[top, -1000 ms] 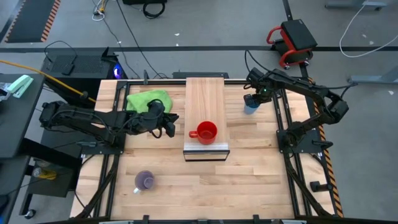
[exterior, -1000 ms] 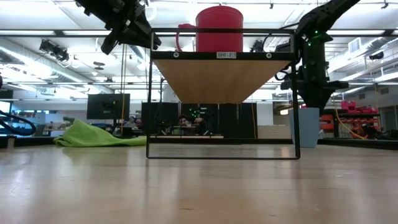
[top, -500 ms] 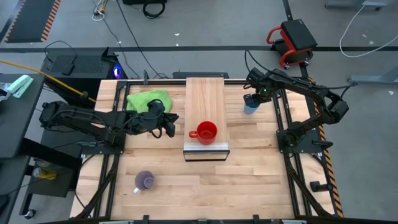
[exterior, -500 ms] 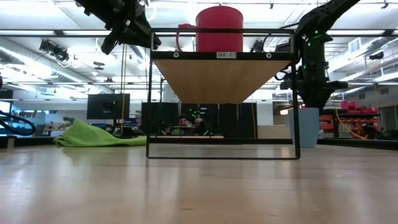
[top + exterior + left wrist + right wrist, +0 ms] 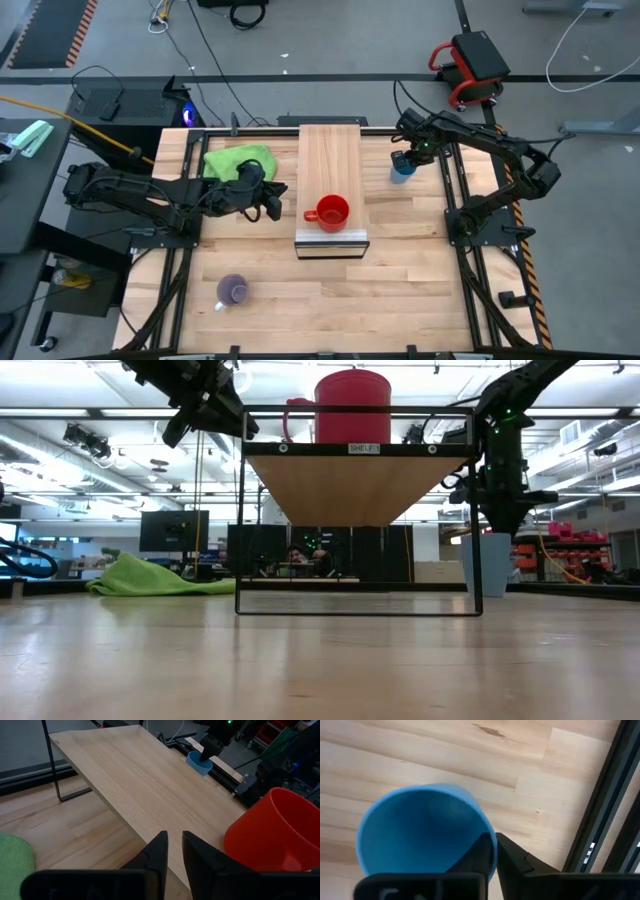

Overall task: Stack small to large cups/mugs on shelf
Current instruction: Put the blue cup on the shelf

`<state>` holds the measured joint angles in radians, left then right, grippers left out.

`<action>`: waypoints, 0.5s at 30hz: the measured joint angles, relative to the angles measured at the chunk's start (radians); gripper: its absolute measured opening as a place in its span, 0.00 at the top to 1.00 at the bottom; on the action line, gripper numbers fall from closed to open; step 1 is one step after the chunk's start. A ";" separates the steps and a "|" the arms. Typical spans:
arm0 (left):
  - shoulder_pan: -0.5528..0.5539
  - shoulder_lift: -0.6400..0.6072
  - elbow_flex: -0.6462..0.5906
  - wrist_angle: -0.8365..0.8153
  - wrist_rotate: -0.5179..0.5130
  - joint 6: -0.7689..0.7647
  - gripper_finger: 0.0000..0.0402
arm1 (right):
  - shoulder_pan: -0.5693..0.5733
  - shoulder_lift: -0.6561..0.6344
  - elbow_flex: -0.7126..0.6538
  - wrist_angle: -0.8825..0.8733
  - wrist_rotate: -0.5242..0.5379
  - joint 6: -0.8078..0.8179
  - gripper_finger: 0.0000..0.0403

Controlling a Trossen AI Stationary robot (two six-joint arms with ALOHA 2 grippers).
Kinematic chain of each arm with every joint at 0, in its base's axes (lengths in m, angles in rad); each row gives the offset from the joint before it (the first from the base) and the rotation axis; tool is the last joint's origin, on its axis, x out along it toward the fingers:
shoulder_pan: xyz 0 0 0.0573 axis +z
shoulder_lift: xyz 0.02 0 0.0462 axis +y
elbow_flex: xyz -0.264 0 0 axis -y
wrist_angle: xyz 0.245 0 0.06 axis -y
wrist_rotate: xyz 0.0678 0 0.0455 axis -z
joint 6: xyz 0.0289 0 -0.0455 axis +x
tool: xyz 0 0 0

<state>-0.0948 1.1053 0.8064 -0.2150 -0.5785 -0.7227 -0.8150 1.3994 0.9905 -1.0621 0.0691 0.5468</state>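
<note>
A red mug (image 5: 333, 211) with a handle stands on the raised wooden shelf (image 5: 330, 150), near its front metal edge; it also shows in the low view (image 5: 352, 405). A light-blue cup (image 5: 402, 172) stands on the table right of the shelf. My right gripper (image 5: 405, 158) is above it, shut on its rim. My left gripper (image 5: 277, 207) hovers just left of the shelf, slightly open and empty, with the red mug (image 5: 272, 830) ahead of it. A pale purple mug (image 5: 233, 290) stands on its base at the near left of the table. My right gripper (image 5: 494, 851) holds the light-blue cup (image 5: 420, 830) by its rim (image 5: 487, 827), one finger inside the cup and one outside. The fingers come from above, pointing down, at the rim's right side. In the low view the cup (image 5: 488, 565) stands upright with its base at table level.
A green cloth (image 5: 238, 160) lies on the table at the far left, behind my left arm. The shelf stands on thin black wire legs (image 5: 238, 510) with open space under it. Black frame rails (image 5: 605, 820) run along the table's right edge beside the cup.
</note>
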 joint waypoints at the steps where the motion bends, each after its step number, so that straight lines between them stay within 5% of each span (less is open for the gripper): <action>1: 0.000 0.000 0.000 0.000 0.000 0.000 0.84 | 0.000 -0.001 0.001 0.001 -0.001 0.000 0.94; 15: 0.000 0.000 0.000 0.000 0.000 0.000 0.86 | 0.002 -0.007 0.022 -0.045 -0.054 -0.053 0.98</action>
<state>-0.0948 1.1053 0.8066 -0.2146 -0.5785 -0.7228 -0.8131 1.3928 1.0129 -1.1074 0.0154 0.4942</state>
